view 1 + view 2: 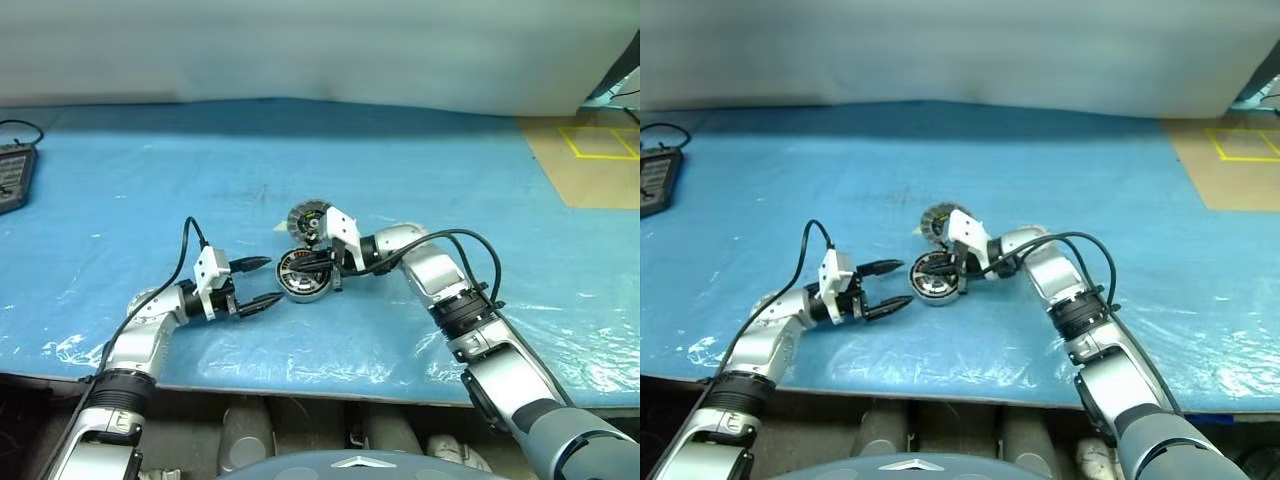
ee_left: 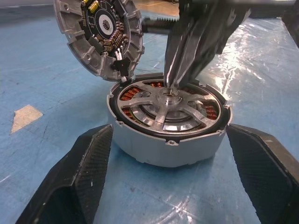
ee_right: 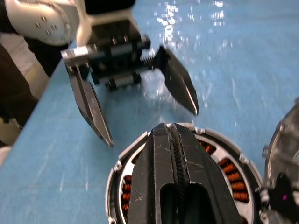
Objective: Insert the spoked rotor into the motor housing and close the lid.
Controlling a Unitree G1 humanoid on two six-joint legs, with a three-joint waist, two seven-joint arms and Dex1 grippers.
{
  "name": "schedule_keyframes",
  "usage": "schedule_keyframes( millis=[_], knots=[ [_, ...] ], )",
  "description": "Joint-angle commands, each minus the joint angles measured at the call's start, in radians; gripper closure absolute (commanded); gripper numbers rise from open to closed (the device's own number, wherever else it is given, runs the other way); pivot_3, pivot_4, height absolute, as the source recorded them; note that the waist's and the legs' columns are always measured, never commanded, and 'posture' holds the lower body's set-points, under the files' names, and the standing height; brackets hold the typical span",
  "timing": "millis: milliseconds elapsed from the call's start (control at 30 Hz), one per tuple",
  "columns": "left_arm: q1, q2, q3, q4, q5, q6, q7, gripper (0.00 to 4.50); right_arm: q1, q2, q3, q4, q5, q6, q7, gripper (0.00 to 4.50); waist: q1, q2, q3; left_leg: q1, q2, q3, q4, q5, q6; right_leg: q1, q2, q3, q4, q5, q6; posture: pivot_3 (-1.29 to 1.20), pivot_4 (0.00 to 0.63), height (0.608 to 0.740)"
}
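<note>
On the blue table (image 1: 150, 190), near its front edge, motor housing (image 1: 303, 276) with spoked rotor (image 2: 169, 105) seated inside, lid (image 1: 308, 221) tilted up behind, right gripper (image 2: 174, 84) pinched together over the hub, left gripper (image 1: 262, 282) spread wide just beside, bare mat all round.

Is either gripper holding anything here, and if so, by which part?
Nothing is held. The left gripper stands open, its fingers either side of the motor housing without touching. The right gripper is shut, its tips at the spoked rotor hub, gripping nothing.
</note>
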Motion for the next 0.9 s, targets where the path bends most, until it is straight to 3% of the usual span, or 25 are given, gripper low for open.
schedule_keyframes(
  millis=[33, 467, 900],
  knots=[
    [-0.004, 0.005, 0.014, -0.007, -0.004, -0.017, -0.006, 0.43, 0.014, -0.017, -0.03, -0.115, 0.059, 0.051, 0.005, 4.49, 0.001, 0.0, 0.0, 0.0, 0.0, 0.0, 0.0, 0.0, 0.0, 0.0, 0.0, 0.0, 0.0, 0.0, 0.0, 0.0, 0.15, 0.74],
    [0.002, 0.01, 0.018, -0.007, -0.005, -0.016, -0.008, 0.43, 0.072, -0.131, -0.141, -0.185, 0.129, 0.11, -0.05, 4.49, 0.002, 0.0, 0.0, -0.001, -0.001, 0.0, -0.001, 0.001, -0.001, 0.0, 0.0, 0.0, -0.002, 0.0, 0.0, 0.0, 0.15, 0.74],
    [-0.006, 0.007, 0.018, 0.002, -0.003, -0.023, -0.007, 0.43, -0.016, -0.19, -0.186, 0.116, 0.007, -0.05, -0.168, 4.49, 0.001, 0.0, 0.0, -0.001, -0.002, 0.0, -0.001, 0.001, -0.001, 0.0, 0.0, 0.0, -0.002, 0.0, 0.0, 0.0, 0.15, 0.74]
  ],
)
